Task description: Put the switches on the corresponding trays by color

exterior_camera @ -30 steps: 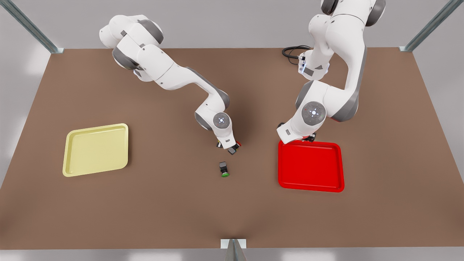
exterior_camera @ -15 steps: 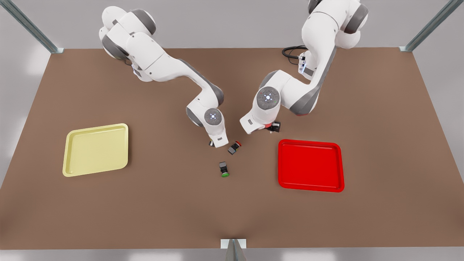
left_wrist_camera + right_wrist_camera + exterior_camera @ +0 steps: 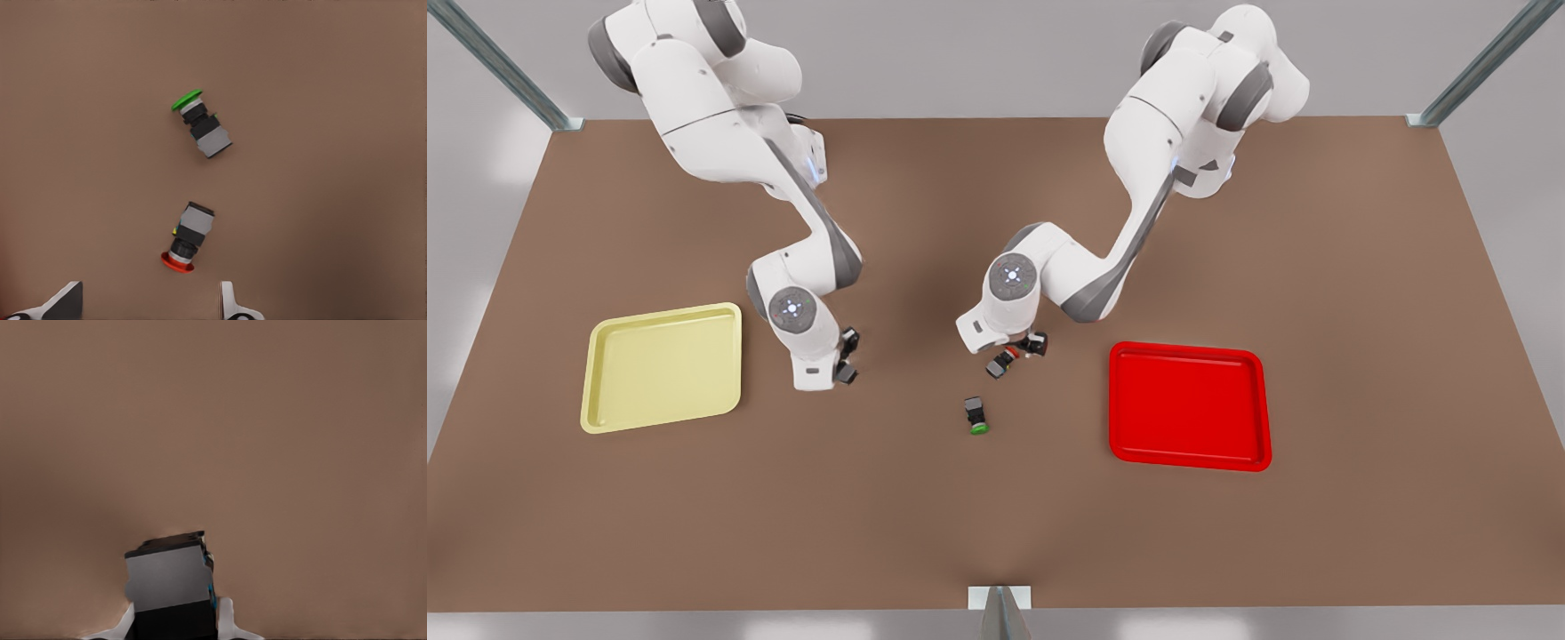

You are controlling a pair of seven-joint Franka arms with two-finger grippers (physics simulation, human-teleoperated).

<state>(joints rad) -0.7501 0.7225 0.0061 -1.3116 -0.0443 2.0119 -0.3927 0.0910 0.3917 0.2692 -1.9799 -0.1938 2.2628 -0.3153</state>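
The red-capped switch (image 3: 1002, 360) (image 3: 190, 237) lies on its side on the brown table. My left gripper (image 3: 1024, 347) (image 3: 147, 308) hovers just above it, open, with the switch apart from both fingers. My right gripper (image 3: 845, 359) (image 3: 175, 628) is shut on a switch (image 3: 170, 577) whose dark grey body shows while its cap is hidden. It hangs a little to the right of the pale yellow tray (image 3: 663, 313). The red tray (image 3: 1187, 348) lies at the front view's right with nothing in it.
A green-capped switch (image 3: 976, 416) (image 3: 203, 127) lies on its side just in front of the red-capped one. Metal frame posts stand at the table's far corners, and a bracket (image 3: 1000, 600) sits at the middle of the front edge.
My right gripper has carried the grey-bodied switch from the table's middle leftward to beside the yellow tray. My left gripper has swung from the red tray's far edge to over the red-capped switch.
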